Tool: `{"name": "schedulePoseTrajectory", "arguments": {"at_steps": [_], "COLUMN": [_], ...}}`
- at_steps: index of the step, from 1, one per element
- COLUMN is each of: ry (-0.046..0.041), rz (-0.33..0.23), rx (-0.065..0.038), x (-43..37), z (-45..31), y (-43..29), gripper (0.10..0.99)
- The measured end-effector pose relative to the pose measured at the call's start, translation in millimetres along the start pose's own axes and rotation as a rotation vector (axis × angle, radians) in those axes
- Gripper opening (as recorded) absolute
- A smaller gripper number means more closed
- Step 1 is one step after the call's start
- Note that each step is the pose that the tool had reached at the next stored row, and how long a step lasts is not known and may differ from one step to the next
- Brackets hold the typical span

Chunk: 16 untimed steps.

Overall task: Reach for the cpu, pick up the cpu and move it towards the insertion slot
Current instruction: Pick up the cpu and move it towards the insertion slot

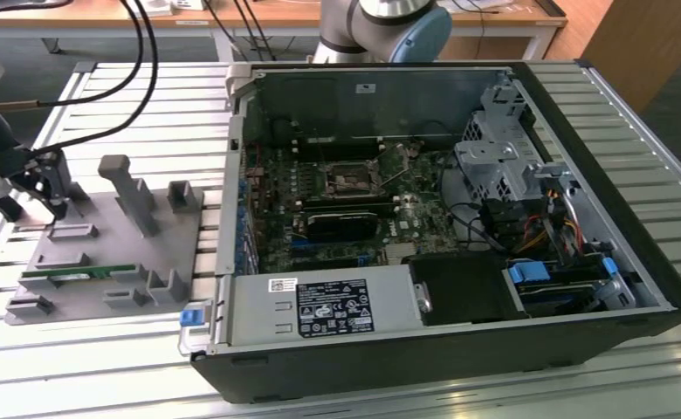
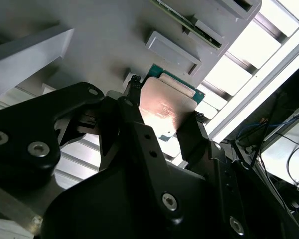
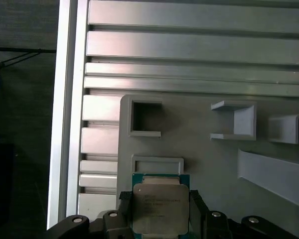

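Checked the gripper (image 1: pixel 37 199) at 9 o'clock of the exterior view, poised over the grey fixture plate (image 1: pixel 142 253) on the slatted table (image 1: pixel 107 367). Found it opened wide and clamped on the cpu (image 3: pixel 160 206), with 1 of the fingers (image 2: pixel 132 97) pressed to each of 2 opposite edges and the silvery lid facing up toward both wrist cameras. Established that the chip hangs clear of the plate, not seated in a pocket. Logged the green memory stick (image 1: pixel 79 273) standing on edge in holders on the same plate, at about 5 o'clock from the gripper and apart from it. Located the insertion slot (image 1: pixel 350 179) on the green circuit board (image 1: pixel 416 214) inside the open computer case (image 1: pixel 457 349), just toward 12 o'clock of the exterior view's centre. Took the bearing from gripper to slot as roughly 3 o'clock, a shade toward 2, with the 2 well apart and the case's side wall standing between them. Judged, therefore, that any carry must clear that wall before coming down on the board. Recorded no long axis for the cpu, being square; squareness of its edges to the slot's metal frame cannot be judged from here. Counted 1 arm only, so no question of a nearer hand.
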<state>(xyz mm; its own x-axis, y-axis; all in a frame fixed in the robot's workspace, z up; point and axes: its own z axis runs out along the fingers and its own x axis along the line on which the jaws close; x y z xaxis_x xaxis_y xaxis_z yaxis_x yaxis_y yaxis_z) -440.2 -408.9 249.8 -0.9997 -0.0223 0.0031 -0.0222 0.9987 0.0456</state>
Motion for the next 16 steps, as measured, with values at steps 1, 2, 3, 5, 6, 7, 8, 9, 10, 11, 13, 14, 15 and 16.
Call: {"name": "schedulePoseTrajectory", "arguments": {"at_steps": [1,2,3,5,6,7,8,9,10,11,13,14,15,16], "ry": [0.0000,0.0000,0.0001,0.0000,0.0000,0.0001,-0.0001,0.0000,0.0000,0.0001,0.0000,0.0000,0.0000,0.0000], "rz": [0.000,0.000,0.000,0.000,0.000,0.000,0.000,0.000,0.000,0.000,0.000,0.000,0.000,0.000], "rx": [0.000,0.000,0.000,0.000,0.000,0.000,0.000,0.000,0.000,0.000,0.000,0.000,0.000,0.000], "x": [0.0,0.0,0.0,0.0,0.0,0.0,0.0,0.0,0.0,0.0,0.0,0.0,0.0,0.0], "z": [-1.2,-2.5,-3.8,-6.0,-7.0,-8.2,-9.1,-10.1,-11.2,-12.8,-15.1,-15.9,-16.8,-17.6], "y": [0.1,0.1,0.2,0.3,0.4,0.5,0.5,0.6,0.7,0.8,1.0,1.0,1.1,1.2], "gripper": [0.541,0.541,0.541,0.541,0.541,0.541,0.541,0.541,0.541,0.541,0.541,0.541,0.541,0.541]}}
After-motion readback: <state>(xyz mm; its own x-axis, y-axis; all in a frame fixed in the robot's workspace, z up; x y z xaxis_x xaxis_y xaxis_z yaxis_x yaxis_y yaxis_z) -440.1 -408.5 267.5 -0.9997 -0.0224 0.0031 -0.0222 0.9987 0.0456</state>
